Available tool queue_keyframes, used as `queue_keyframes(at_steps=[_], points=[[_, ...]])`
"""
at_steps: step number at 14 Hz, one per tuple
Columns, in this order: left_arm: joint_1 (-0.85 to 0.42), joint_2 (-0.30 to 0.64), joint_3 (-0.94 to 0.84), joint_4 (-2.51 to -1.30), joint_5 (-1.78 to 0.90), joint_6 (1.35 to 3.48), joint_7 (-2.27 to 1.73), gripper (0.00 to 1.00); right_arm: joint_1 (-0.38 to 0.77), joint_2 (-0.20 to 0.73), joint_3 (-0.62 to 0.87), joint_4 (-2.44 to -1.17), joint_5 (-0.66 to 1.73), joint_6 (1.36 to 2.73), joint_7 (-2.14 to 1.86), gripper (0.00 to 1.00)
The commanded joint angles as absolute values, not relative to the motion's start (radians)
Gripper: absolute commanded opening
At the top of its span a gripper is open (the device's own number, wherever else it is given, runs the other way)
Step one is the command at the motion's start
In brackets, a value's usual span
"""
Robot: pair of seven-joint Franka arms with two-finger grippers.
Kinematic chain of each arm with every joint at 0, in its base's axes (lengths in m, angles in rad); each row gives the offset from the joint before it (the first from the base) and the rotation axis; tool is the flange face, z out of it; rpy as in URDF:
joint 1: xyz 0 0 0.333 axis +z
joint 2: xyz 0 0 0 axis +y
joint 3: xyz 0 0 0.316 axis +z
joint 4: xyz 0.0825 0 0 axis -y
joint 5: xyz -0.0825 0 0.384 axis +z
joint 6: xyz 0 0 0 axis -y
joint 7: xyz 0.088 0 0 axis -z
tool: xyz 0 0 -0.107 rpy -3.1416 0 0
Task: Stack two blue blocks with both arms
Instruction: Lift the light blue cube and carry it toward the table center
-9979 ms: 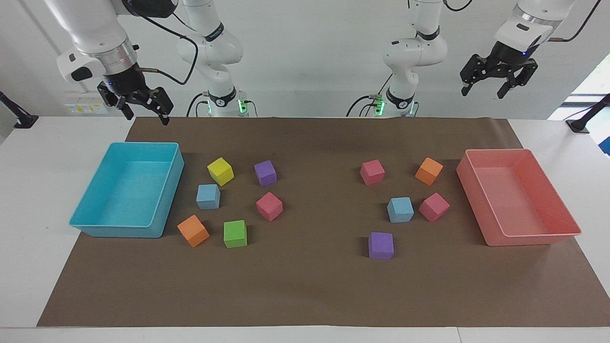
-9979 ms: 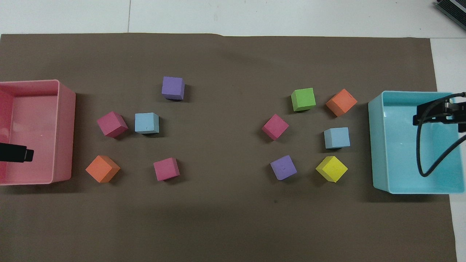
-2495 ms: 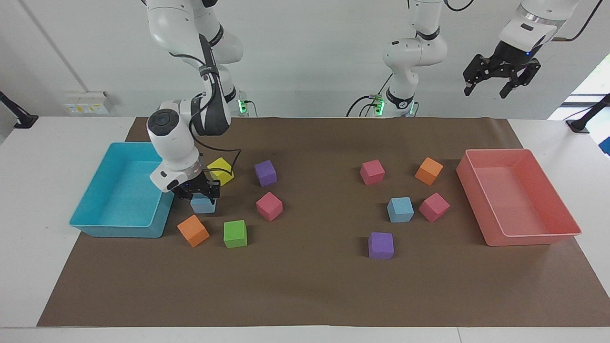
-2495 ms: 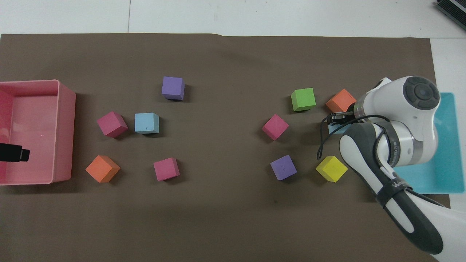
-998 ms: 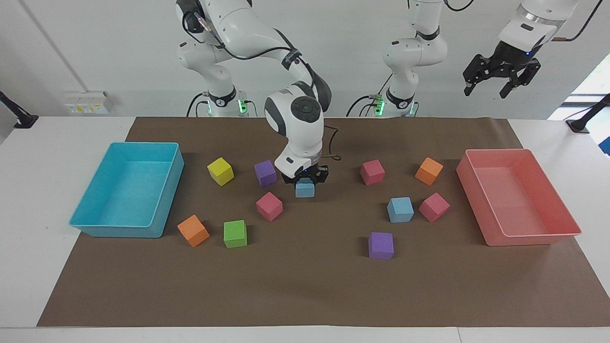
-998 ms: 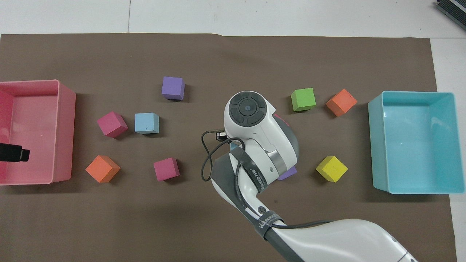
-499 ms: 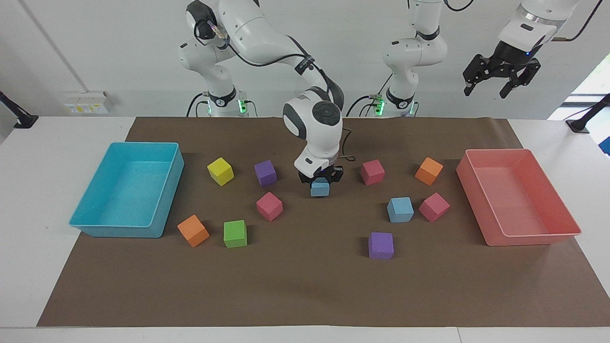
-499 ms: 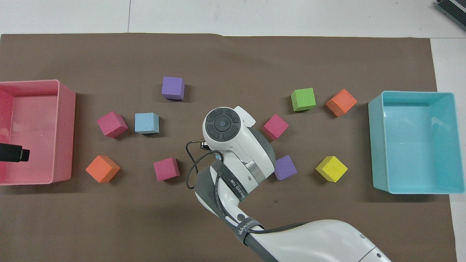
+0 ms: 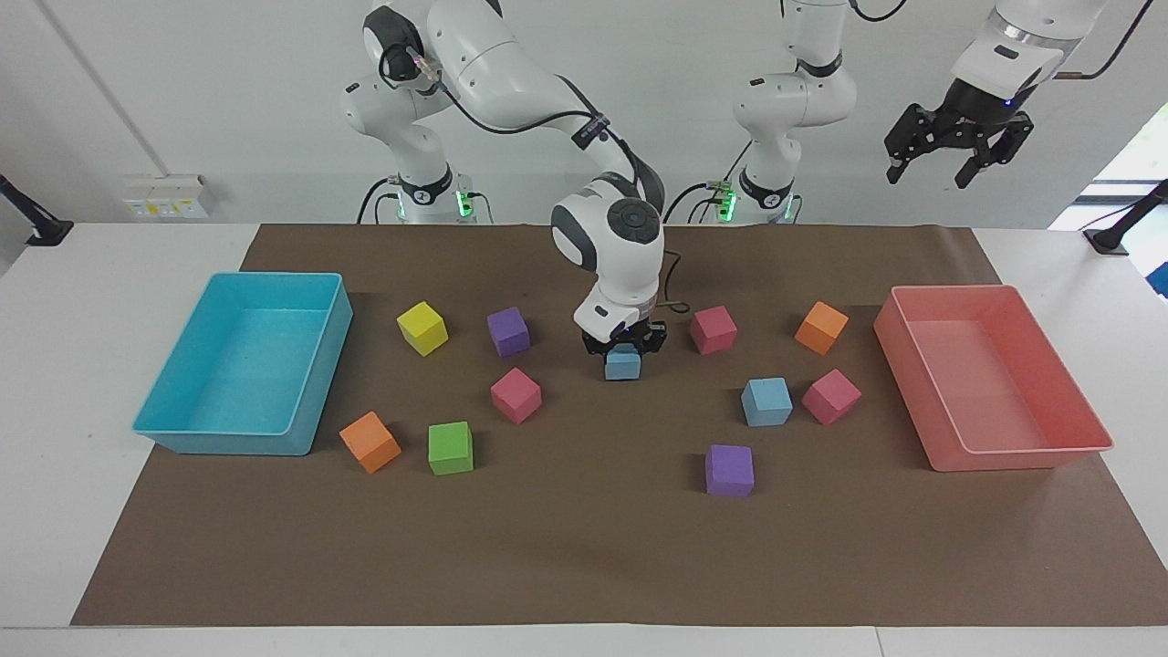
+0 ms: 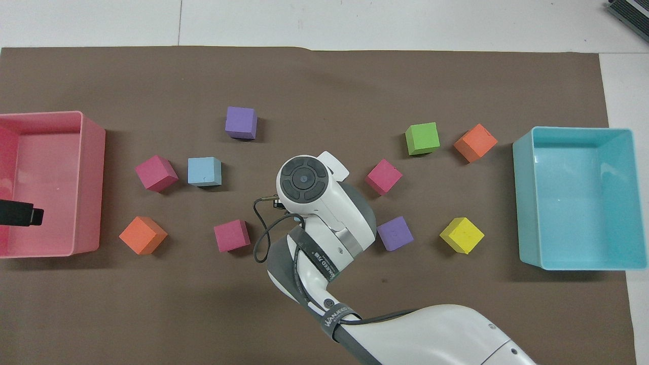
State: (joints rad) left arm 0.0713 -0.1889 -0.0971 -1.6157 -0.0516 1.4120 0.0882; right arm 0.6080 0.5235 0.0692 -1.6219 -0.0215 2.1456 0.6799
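Foam, likely light and squashy: right gripper clamps one blue block by opposite sides mid-mat; left gripper waits, splayed wide.

White bench under a brown mat. Turquoise tray; salmon-pink tray. Two sky-blue blocks; yellow cube, green cube, two purple cubes, two orange cubes, three magenta cubes. White arms, black-banded.

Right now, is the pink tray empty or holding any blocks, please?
Empty: the pink tray shows only its bare floor, with every block outside on the mat.
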Motion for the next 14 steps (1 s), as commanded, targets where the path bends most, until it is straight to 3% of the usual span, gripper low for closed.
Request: queue_keyframes(at_steps=[1,3,4,5,7,8,14], points=[[0.083,-0.201,-0.104,-1.614,-0.063,1.391,0.089,1.00,0.598,0.537,0.075,-1.629,-0.018,2.166,0.687,0.00],[0.083,-0.201,-0.106,-1.614,-0.063,1.393,0.087,1.00,0.597,0.537,0.075,-1.634,-0.015,2.169,0.687,0.01],[0.083,-0.201,-0.106,-1.615,-0.063,1.397,0.087,1.00,0.597,0.537,0.074,-1.634,-0.006,2.166,0.687,0.12],[0.083,-0.199,-0.106,-1.617,-0.061,1.407,0.089,1.00,0.595,0.535,0.074,-1.632,-0.006,2.163,0.687,0.28],[0.080,-0.190,-0.109,-1.618,-0.057,1.423,0.089,1.00,0.592,0.534,0.075,-1.625,-0.008,2.154,0.689,0.84],[0.080,-0.187,-0.109,-1.620,-0.057,1.437,0.089,1.00,0.592,0.534,0.074,-1.623,-0.014,2.155,0.690,0.97],[0.080,-0.186,-0.109,-1.618,-0.057,1.454,0.089,1.00,0.595,0.503,0.074,-1.611,-0.005,2.145,0.699,1.00]])
